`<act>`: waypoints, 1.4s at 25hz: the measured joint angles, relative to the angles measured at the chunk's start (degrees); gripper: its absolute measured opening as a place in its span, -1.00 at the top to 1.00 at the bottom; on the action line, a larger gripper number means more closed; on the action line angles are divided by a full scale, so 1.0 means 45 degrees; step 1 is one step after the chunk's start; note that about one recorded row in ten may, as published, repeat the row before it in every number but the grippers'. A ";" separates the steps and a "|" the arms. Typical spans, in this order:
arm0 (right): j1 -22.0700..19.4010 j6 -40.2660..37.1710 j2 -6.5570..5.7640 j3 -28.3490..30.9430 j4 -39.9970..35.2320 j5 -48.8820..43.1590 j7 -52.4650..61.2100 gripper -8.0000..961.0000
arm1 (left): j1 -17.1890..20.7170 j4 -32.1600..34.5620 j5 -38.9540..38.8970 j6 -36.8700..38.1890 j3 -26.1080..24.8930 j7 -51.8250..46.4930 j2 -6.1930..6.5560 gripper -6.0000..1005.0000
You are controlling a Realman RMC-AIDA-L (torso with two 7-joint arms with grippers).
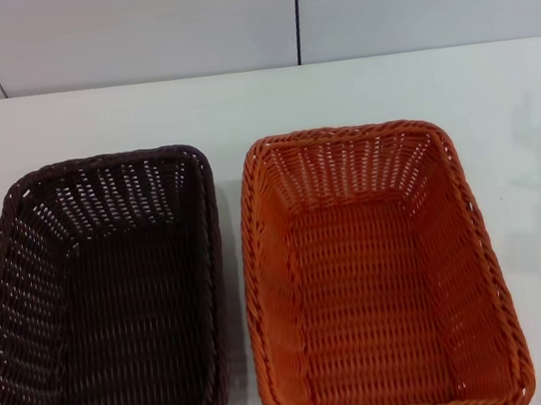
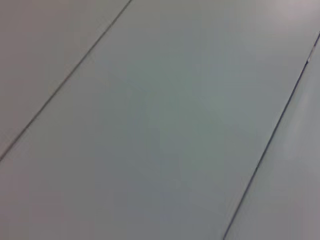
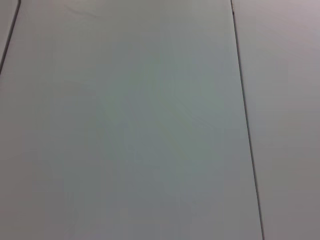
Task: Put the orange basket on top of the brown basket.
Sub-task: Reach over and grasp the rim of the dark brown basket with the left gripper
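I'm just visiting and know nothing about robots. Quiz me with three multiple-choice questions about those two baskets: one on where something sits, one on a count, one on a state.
1. Where does the orange basket sit relative to the brown basket?
A. On the robot's right of it
B. Stacked on top of it
C. Behind it, by the wall

2. How many baskets stand on the white table?
A. One
B. Two
C. Three

3. What is inside the baskets?
A. Fruit
B. Folded cloths
C. Nothing

Answers:
1. A, since the head view shows them side by side with a narrow gap, orange to the right.
2. B, one brown and one orange.
3. C, as both woven bottoms are bare. Neither gripper is in view.
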 joint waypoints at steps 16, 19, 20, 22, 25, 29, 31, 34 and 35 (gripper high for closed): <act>0.0294 0.0186 0.0017 -0.0004 -0.0098 -0.0015 0.0002 -0.23 | 0.0032 -0.2938 0.6059 0.0040 -0.0180 -0.6970 0.1040 -0.55; 0.0347 0.0211 0.0018 -0.0004 -0.0144 -0.0004 0.0004 -0.23 | -0.0059 -0.3982 0.7820 -0.0523 -0.0179 -0.8747 0.1332 -0.55; 0.0371 0.0227 0.0020 -0.0005 -0.0153 0.0000 0.0004 -0.23 | -0.0113 -0.4447 0.8507 -0.0886 -0.0174 -0.9370 0.1406 -0.55; 0.0434 0.0261 0.0019 -0.0004 -0.0175 0.0005 0.0006 -0.23 | -0.0182 -0.4899 0.9065 -0.1241 -0.0166 -0.9822 0.1470 -0.55; 0.0515 0.0325 0.0020 0.0008 -0.0202 0.0008 0.0008 -0.23 | -0.0596 -0.6769 1.1277 -0.2342 -0.0143 -1.1452 0.1472 -0.55; 0.0655 0.0431 0.0024 0.0093 -0.0343 0.0013 0.0023 -0.23 | -0.1545 -0.8509 1.3842 -0.3457 -0.0020 -1.2658 0.1227 -0.55; 0.0730 0.0509 0.0017 0.0122 -0.0413 0.0016 0.0125 -0.23 | -0.1997 -0.8842 1.4658 -0.3852 -0.0016 -1.2786 0.1069 -0.55; 0.0780 0.0512 0.0014 0.0132 -0.0480 0.0019 0.0211 -0.23 | -0.2704 -0.9098 1.6185 -0.4290 0.0051 -1.2850 0.0801 -0.55; 0.0798 0.0512 0.0014 0.0133 -0.0511 0.0019 0.0266 -0.23 | -0.2940 -0.9132 1.6771 -0.4380 0.0126 -1.2862 0.0700 -0.54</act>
